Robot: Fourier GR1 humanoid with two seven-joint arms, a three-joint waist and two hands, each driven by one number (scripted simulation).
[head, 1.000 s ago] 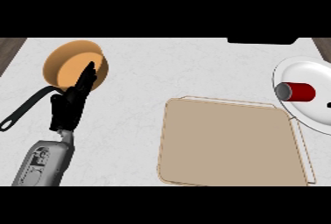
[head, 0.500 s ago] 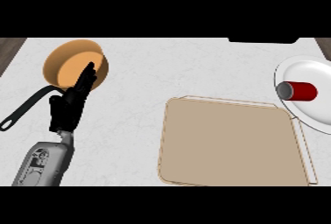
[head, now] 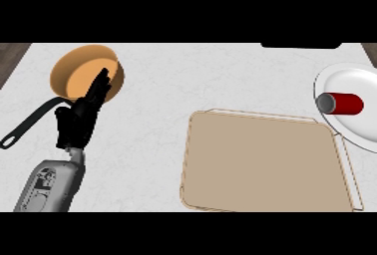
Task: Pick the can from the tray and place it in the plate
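From above, the red can (head: 341,103) lies on its side on the white plate (head: 353,82) at the right edge of the pale worktop (head: 206,74), and the tan tray (head: 265,164) in the middle carries nothing. The left robot hand (head: 81,117) rests released at the left, fingers straight and holding nothing, over the edge of an orange pan (head: 77,74) with a black handle; the right robot hand is out of sight. By my reckoning the job looks done, with nothing left but perhaps standing the can upright.
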